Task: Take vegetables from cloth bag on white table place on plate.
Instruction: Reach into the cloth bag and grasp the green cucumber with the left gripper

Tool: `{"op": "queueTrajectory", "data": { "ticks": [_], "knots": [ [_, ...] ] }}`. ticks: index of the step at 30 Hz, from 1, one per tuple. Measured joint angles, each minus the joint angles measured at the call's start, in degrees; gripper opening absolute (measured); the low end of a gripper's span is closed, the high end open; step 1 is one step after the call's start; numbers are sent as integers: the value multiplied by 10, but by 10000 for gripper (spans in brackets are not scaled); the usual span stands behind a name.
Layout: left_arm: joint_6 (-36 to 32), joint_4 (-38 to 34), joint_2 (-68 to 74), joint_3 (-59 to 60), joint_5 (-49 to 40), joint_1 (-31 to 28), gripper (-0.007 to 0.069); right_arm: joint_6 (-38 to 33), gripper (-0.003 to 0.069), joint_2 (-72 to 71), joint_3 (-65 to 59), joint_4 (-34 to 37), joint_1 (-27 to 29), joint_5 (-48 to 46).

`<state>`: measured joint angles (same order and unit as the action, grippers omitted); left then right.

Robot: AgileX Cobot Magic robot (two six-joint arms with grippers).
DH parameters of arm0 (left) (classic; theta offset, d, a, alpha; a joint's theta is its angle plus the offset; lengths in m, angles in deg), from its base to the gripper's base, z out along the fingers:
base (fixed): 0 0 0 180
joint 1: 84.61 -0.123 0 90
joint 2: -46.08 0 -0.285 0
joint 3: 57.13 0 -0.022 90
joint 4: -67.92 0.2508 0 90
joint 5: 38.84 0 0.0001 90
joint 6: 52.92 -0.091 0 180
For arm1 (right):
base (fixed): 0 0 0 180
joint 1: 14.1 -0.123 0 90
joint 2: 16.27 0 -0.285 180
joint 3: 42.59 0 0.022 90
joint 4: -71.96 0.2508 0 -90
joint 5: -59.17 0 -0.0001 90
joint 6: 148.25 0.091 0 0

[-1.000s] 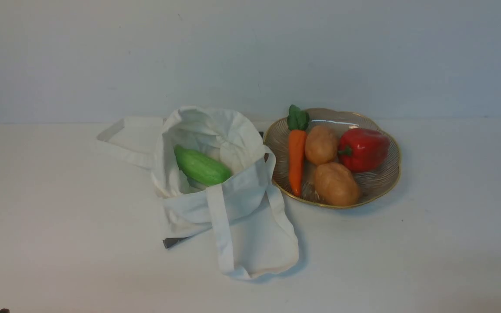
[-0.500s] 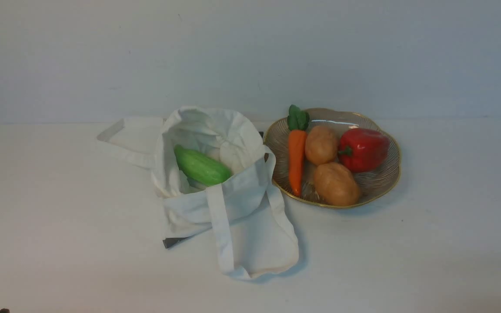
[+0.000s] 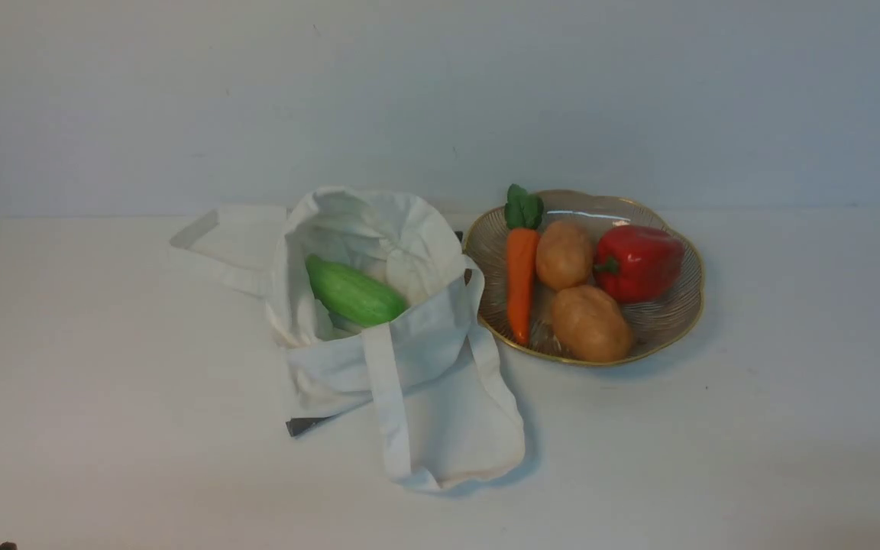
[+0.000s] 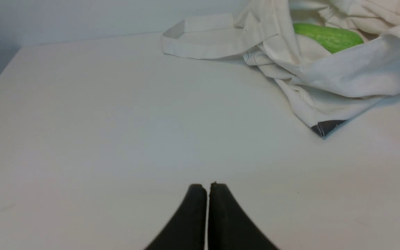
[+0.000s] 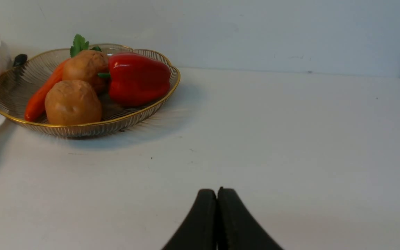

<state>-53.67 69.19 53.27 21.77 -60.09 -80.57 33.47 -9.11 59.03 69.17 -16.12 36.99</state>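
The green cucumber-like vegetable (image 3: 354, 292) lies inside the open off-white cloth bag (image 3: 409, 367) at the middle of the white table (image 3: 104, 382). It also shows in the left wrist view (image 4: 328, 35) within the bag (image 4: 342, 76). The ribbed glass plate (image 3: 669, 321) with gold rim stands just right of the bag; it also shows in the right wrist view (image 5: 9, 90). My left gripper (image 4: 207, 185) is shut and empty over bare table, well short of the bag. My right gripper (image 5: 217, 191) is shut and empty, apart from the plate. Neither gripper shows in the front view.
The plate holds an orange carrot (image 3: 521, 275), two tan potatoes (image 3: 564, 254) (image 3: 591, 322) and a red pepper (image 3: 638, 262). The bag's strap handles lie at the back left (image 3: 218, 244) and front (image 3: 390, 412). A wall stands behind the table.
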Motion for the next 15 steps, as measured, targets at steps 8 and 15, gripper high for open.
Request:
{"op": "queueTrajectory", "data": {
  "ticks": [8,15],
  "knots": [
    [-1,0,0,0,0,0,-5,0,-15,0,0,0,0,0],
    [50,-98,0,0,0,0,-5,0,-15,0,0,0,0,0]
  ]
}}
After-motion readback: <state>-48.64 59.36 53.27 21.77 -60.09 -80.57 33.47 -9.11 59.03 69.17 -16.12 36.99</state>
